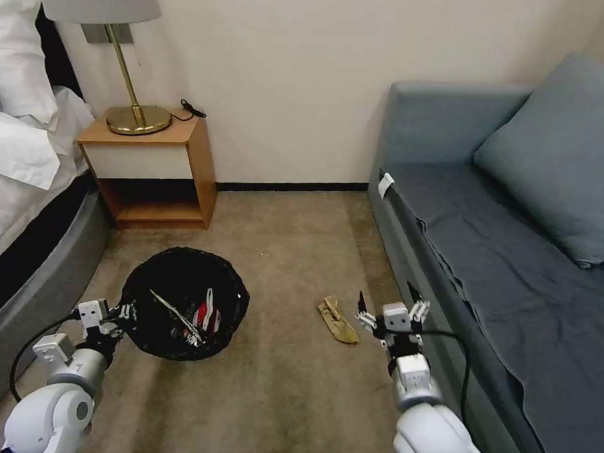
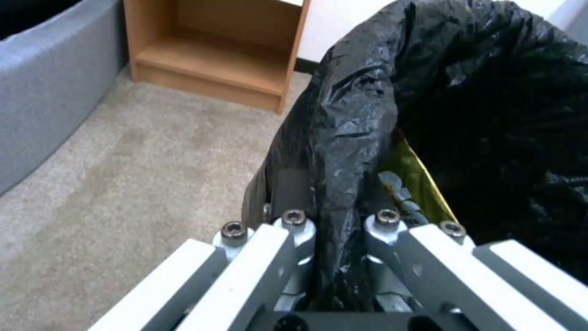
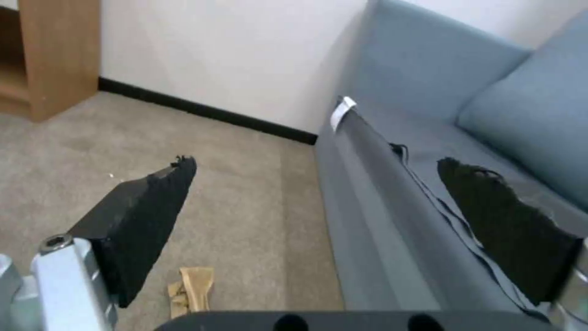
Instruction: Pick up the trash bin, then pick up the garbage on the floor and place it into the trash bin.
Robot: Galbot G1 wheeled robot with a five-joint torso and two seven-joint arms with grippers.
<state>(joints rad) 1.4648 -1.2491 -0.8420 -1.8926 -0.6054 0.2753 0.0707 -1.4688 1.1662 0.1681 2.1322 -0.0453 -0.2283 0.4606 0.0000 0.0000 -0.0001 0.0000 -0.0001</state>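
Left gripper [image 2: 336,230] was clamped on the black-bagged round trash bin [image 1: 182,301]; right gripper [image 1: 390,309], jaws spread, hung to the right of a flat tan scrap [image 1: 338,319]. Looked light and floppy, so I'd pinch an edge.

Left gripper [image 2: 340,257] fingertips buried in black liner fold of trash bin [image 1: 180,274]; bin wall behind liner unseen. Bin's far rim cut by left wrist view's edge. Litter inside bin [image 1: 201,315], just beyond left gripper: red-white piece, shiny strip, rest too small to tell. Tan scrap [image 3: 193,289] beside right gripper [image 3: 319,220]: near end hidden behind gripper body.
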